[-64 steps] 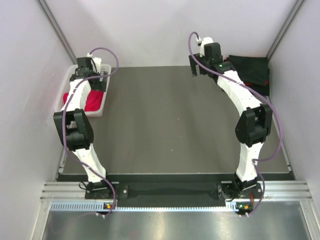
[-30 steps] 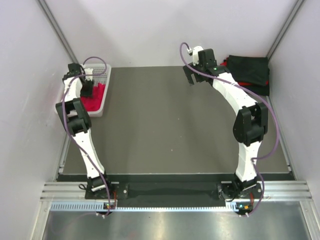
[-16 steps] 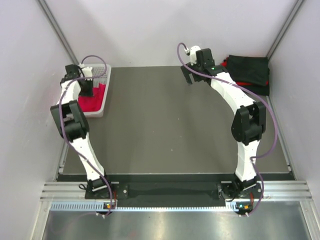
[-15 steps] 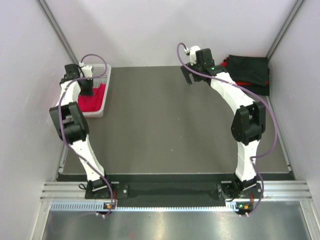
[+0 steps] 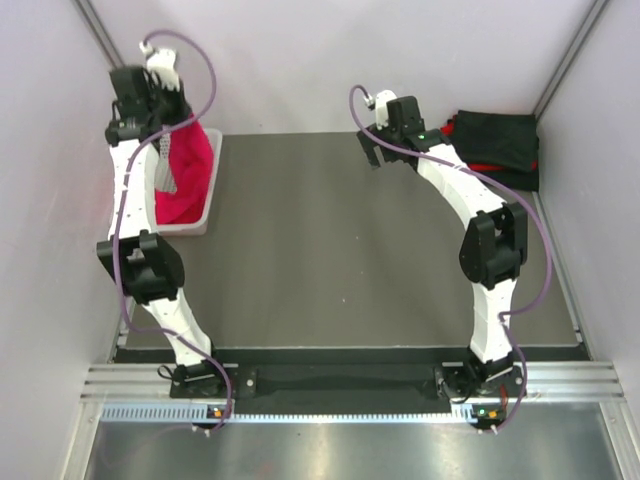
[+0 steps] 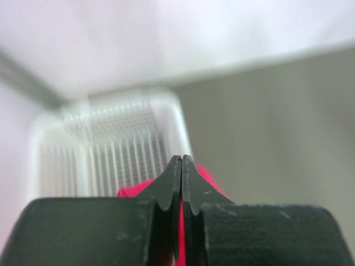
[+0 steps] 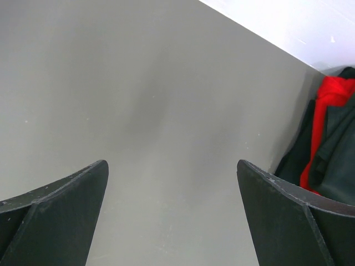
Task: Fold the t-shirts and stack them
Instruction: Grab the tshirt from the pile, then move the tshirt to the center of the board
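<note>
A crimson red t-shirt (image 5: 190,170) hangs half out of the white mesh basket (image 5: 203,222) at the back left. My left gripper (image 5: 168,128) is raised above the basket and shut on the shirt's top. In the left wrist view the closed left gripper (image 6: 181,160) pinches red t-shirt cloth (image 6: 132,190) over the basket (image 6: 105,149). Black t-shirts (image 5: 500,140) lie piled in the back right corner with some red cloth (image 5: 488,167) among them. My right gripper (image 5: 372,155) hovers open and empty over the table (image 7: 166,83), left of that black pile (image 7: 339,155).
White walls close in the table at the back and on both sides. The basket stands against the left wall. The grey table top (image 5: 340,250) stretches between the two arms, whose bases sit at the near edge.
My left gripper closed on the red t-shirt down in the basket, then rose and pulled it up. The right gripper drifted slightly left, still open.
</note>
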